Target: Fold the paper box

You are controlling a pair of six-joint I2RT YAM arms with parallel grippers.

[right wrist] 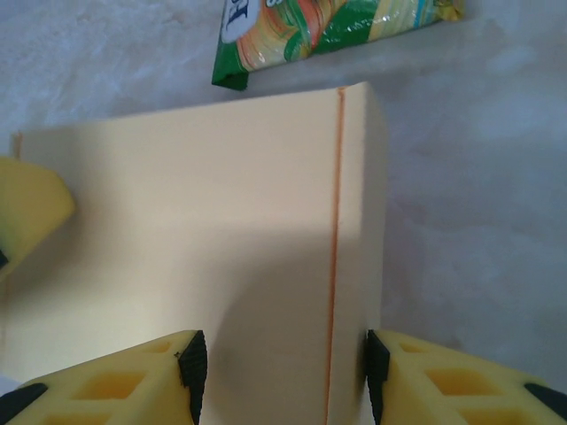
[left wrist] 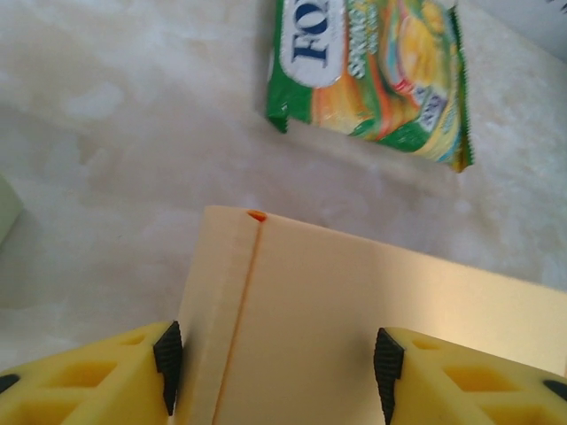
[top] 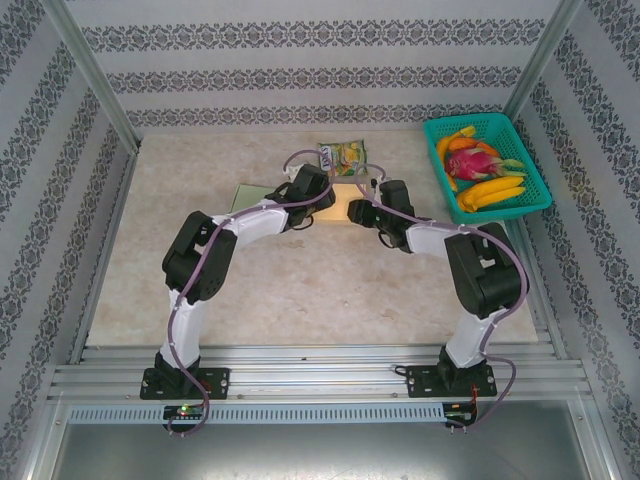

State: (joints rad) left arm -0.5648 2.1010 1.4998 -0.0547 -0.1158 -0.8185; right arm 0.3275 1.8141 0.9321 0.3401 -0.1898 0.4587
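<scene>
The paper box (top: 335, 204) is a folded-up cream box with orange crease lines, lying at mid table between my two grippers. In the left wrist view the box (left wrist: 345, 310) runs under my left gripper (left wrist: 276, 367), which is open; one pad sits at the box's left folded edge, the other over its flat face. My left gripper (top: 318, 208) is over the box's left end. In the right wrist view the box (right wrist: 204, 230) lies under my open right gripper (right wrist: 282, 372), whose right pad is at the folded right edge. My right gripper (top: 360, 211) is over the right end.
A green snack packet (top: 343, 157) lies just beyond the box, also in the wrist views (left wrist: 372, 71) (right wrist: 328, 27). A green basket (top: 431, 126) of fruit stands at the back right. A pale green flat board (top: 250, 195) lies left of the box.
</scene>
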